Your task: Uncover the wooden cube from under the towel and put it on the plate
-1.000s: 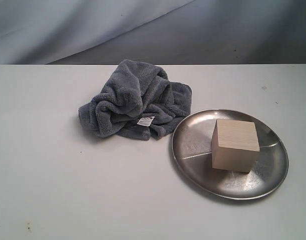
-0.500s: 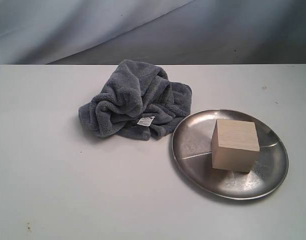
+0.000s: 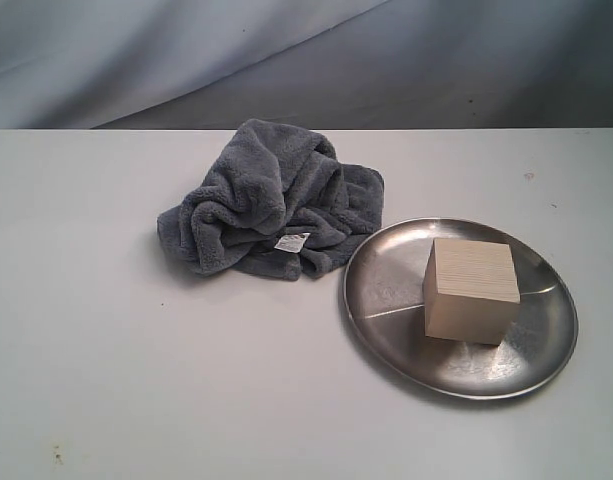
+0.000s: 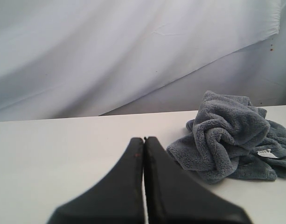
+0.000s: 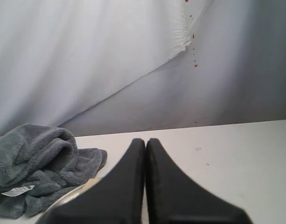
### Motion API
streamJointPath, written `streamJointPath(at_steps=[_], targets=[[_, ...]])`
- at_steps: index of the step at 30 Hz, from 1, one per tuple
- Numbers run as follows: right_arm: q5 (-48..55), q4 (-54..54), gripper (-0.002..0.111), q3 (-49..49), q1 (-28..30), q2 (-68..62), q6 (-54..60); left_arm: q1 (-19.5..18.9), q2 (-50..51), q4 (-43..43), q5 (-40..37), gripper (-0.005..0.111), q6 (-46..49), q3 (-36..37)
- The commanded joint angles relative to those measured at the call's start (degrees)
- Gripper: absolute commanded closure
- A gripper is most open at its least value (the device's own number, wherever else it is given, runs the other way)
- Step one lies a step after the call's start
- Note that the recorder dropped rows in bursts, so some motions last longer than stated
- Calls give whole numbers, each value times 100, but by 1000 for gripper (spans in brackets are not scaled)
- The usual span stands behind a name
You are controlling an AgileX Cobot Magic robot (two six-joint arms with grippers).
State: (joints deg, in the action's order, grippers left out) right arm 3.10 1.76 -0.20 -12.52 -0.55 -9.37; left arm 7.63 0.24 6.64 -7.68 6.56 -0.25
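Observation:
The wooden cube (image 3: 471, 290) stands upright on the silver plate (image 3: 386, 290) at the right of the exterior view. The blue-grey towel (image 3: 271, 200) lies crumpled on the table just behind and left of the plate, its white label facing front. Neither arm shows in the exterior view. My left gripper (image 4: 143, 139) is shut and empty, back from the towel (image 4: 231, 135). My right gripper (image 5: 145, 140) is shut and empty too; beside its fingers I see the towel (image 5: 35, 163), a sliver of the plate's rim (image 5: 63, 199) and a corner of the cube (image 5: 90, 184).
A white table (image 3: 186, 380) carries everything. A draped grey-white backdrop (image 3: 306, 60) hangs behind its far edge.

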Motion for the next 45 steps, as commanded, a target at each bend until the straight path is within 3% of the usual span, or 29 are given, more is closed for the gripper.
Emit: streamJointPath(at_steps=[1, 30, 36, 45], targets=[[136, -495, 108, 20, 63, 55, 764, 28, -24, 10, 12, 107, -14, 25], [387, -632, 108, 20, 52, 55, 1065, 28, -24, 10, 12, 107, -14, 25], [356, -1301, 108, 20, 52, 55, 1966, 28, -24, 10, 12, 107, -14, 25], [356, -1243, 108, 20, 52, 55, 1978, 28, -24, 10, 12, 107, -14, 25]])
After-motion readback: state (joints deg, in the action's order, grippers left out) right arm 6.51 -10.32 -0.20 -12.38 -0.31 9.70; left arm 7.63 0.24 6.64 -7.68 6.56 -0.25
